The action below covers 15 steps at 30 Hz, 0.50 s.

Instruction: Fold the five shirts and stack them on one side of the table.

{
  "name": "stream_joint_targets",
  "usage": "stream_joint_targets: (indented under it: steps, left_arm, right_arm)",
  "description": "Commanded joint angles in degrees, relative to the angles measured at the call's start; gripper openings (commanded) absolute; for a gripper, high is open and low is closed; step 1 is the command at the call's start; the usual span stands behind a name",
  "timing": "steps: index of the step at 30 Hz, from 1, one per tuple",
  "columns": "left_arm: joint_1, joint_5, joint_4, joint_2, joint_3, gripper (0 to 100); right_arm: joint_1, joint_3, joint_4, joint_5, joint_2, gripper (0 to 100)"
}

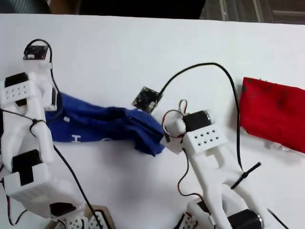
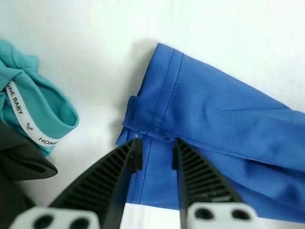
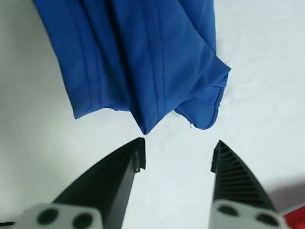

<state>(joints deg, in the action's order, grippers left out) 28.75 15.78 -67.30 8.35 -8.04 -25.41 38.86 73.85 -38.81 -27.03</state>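
A blue shirt [image 1: 105, 126] lies bunched in a long band across the middle of the white table [image 1: 143, 47], between the two arms. In the left wrist view my left gripper [image 2: 156, 155] hovers over the hemmed end of the blue shirt [image 2: 214, 109], fingers a small gap apart with fabric showing between them. At the other end, my right gripper [image 3: 177, 157] is wide open just short of the folded corner of the blue shirt [image 3: 133, 57], not touching it. A folded red shirt [image 1: 274, 112] lies flat at the table's right side.
A teal shirt [image 2: 33, 109] and a dark garment [image 2: 19, 162] lie close beside the left gripper. The left arm [image 1: 28, 119] and right arm [image 1: 205, 138] trail black cables over the table. Bare table stretches along the far side.
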Motion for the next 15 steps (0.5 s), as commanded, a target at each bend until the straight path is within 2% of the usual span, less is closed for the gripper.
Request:
stream_joint_targets:
  steps: [1,6,15]
  left_arm:
    - [0.53,0.35,-0.18,-0.53,2.86,13]
    - [0.53,0.35,-0.18,-0.53,2.86,13]
    - [0.53,0.26,-0.18,-0.53,2.86,13]
  right_arm:
    - [-3.56,0.09,2.24,-0.35,-1.98,22.7]
    - [-4.00,2.73,-0.13,-0.35,-1.80,22.7]
    - [-3.82,8.70,-12.09,-0.35,-1.71,22.6]
